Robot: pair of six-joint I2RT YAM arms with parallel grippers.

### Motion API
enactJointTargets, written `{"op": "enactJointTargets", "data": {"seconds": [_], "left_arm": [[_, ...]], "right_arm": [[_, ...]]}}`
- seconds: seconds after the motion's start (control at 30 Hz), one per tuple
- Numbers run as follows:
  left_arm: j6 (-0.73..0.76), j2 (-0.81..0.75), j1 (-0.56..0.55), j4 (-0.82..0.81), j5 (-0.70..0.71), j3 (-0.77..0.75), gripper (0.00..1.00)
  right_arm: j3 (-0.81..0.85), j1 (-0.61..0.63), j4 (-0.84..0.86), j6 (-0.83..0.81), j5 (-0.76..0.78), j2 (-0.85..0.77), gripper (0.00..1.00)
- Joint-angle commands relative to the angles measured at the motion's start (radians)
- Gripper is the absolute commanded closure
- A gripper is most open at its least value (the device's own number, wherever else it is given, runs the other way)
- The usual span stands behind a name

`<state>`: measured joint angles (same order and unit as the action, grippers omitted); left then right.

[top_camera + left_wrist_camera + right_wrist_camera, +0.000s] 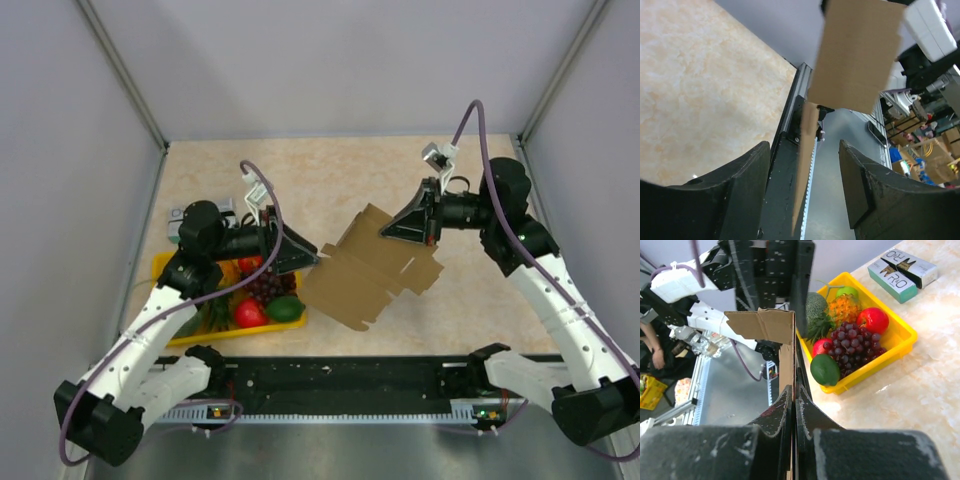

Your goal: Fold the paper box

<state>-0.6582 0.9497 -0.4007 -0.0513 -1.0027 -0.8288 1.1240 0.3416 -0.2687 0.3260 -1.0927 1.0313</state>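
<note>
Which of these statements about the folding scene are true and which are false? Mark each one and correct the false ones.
1. The right gripper is shut on the paper box. True.
2. The left gripper is clamped tight on the paper box. False: its jaws stand open, with a cardboard edge in the gap between them.
3. The yellow tray holds fruit, including grapes. True.
4. The paper box is already folded into a closed box. False: it is still an open sheet with flaps and notches.
5. The green-and-white carton sits inside the yellow tray. False: it lies on the table, outside the tray.
</note>
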Motion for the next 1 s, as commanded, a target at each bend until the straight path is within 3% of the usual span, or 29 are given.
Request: {"op": "enactJointTargets", "data": {"seconds": [0.0, 0.1, 0.2, 0.3, 0.4, 0.43, 0.47, 0.5, 0.6, 0.8, 0.97], "left_arm": [[0.023, -0.075, -0.064, -0.12, -0.017, 0.01, 0.36], [0.046, -0.059, -0.117, -0.079, 0.036, -0.018, 0.37], [0.074, -0.014, -0.15, -0.027, 0.088, -0.047, 0.46], [0.121, 0.017, -0.156, 0.077, 0.171, -0.079, 0.64], [0.126, 0.029, -0.161, 0.074, 0.266, -0.069, 0.72], [0.127, 0.04, -0.161, 0.076, 0.324, -0.067, 0.71], [0.127, 0.047, -0.161, 0.085, 0.361, -0.066, 0.57], [0.127, 0.055, -0.161, 0.112, 0.395, -0.067, 0.5], [0.134, 0.086, -0.161, 0.125, 0.521, -0.055, 0.41], [0.108, 0.104, -0.161, 0.105, 0.772, -0.003, 0.42], [0.115, 0.22, -0.161, -0.06, 0.681, 0.019, 0.43]], "right_arm": [[0.034, -0.012, 0.082, 0.109, -0.018, 0.015, 1.0], [0.033, -0.012, 0.111, 0.16, -0.021, 0.013, 1.0], [0.031, -0.012, 0.099, 0.177, 0.002, 0.015, 1.0], [0.02, -0.01, 0.085, 0.179, 0.039, 0.021, 1.0], [0.011, -0.01, 0.046, 0.147, 0.097, 0.026, 1.0], [0.013, -0.01, 0.001, 0.13, 0.14, 0.027, 1.0], [0.019, -0.012, -0.029, 0.075, 0.169, 0.029, 1.0], [0.022, -0.01, -0.07, 0.046, 0.206, 0.033, 1.0], [-0.003, -0.012, -0.138, -0.028, 0.359, 0.039, 1.0], [-0.102, -0.003, -0.133, -0.102, 0.511, 0.099, 1.0], [-0.15, 0.002, -0.107, -0.194, 0.563, 0.194, 1.0]]}}
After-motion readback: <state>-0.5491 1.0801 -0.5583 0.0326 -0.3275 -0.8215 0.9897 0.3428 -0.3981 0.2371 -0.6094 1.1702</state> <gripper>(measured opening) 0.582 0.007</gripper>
